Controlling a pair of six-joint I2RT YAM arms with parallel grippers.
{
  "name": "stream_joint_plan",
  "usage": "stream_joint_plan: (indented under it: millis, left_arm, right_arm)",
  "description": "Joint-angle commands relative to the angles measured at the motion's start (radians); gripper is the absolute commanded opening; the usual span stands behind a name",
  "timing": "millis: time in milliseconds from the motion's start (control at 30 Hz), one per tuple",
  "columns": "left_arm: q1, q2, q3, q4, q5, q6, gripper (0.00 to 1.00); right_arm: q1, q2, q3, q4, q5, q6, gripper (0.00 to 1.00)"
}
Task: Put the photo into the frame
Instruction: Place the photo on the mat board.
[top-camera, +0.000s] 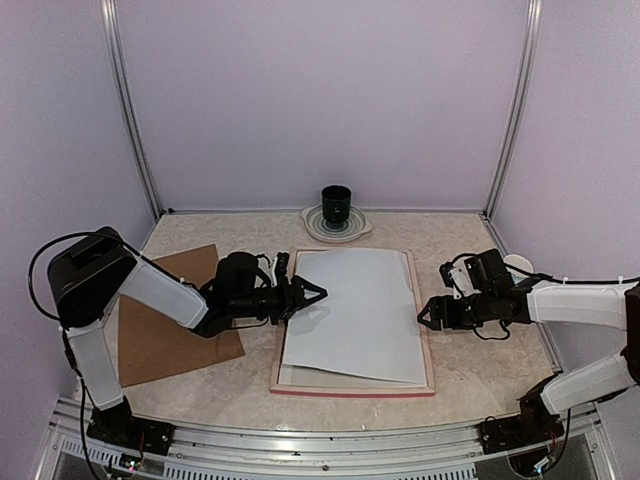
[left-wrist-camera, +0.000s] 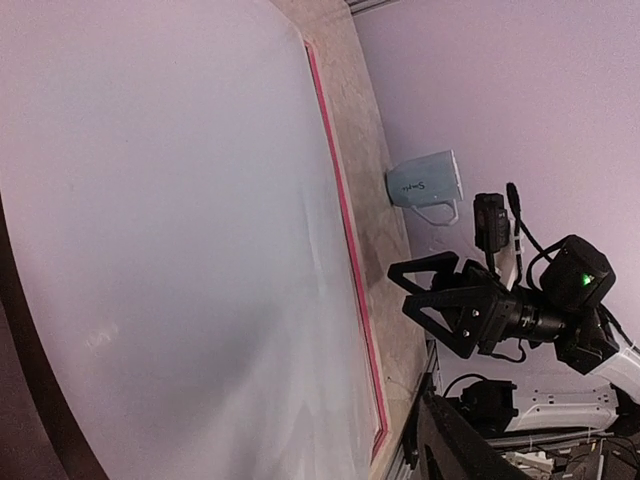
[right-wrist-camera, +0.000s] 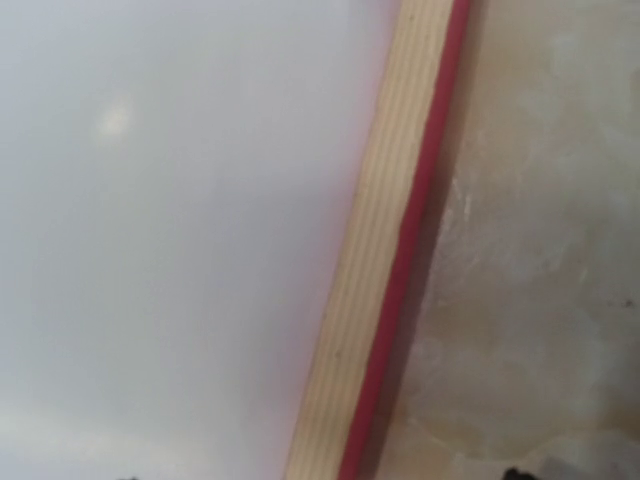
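Risk: photo (top-camera: 355, 310) sits crooked over frame (top-camera: 350, 390) rim at 1 o'clock, may jam | left hand (top-camera: 310, 299) spread | right hand (top-camera: 424, 314) spread

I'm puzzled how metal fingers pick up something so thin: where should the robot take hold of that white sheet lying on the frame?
Probably the white sheet's left edge, approached from the left, where the left gripper hovers open. It lies slightly crooked, resting on the frame's rim rather than flat on the table, so a finger might slip underneath there.
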Motion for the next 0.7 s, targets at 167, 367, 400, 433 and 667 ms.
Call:
stream_joint_plan:
  millis: [167,367,400,433,667]
  left_arm:
    - [0.004,-0.056,0.046,-0.135,-0.057,0.114,0.68]
    - [0.002,-0.089,0.074,-0.231,-0.107,0.177,0.79]
    - [0.001,-0.095,0.078,-0.247,-0.117,0.185,0.82]
    - [0.000,-0.100,0.081,-0.260,-0.125,0.192,0.83]
    - [-0.006,-0.121,0.090,-0.335,-0.163,0.214,0.91]
  right_arm:
    - [-0.008,0.009,-0.006,0.017,-0.012,0.010,0.78]
    - [-0.007,0.016,-0.007,0.023,-0.015,0.012,0.78]
    - [-0.007,0.017,-0.008,0.025,-0.015,0.011,0.78]
    - [-0.007,0.017,-0.008,0.024,-0.014,0.012,0.78]
    - [-0.006,0.015,-0.010,0.025,-0.014,0.015,0.78]
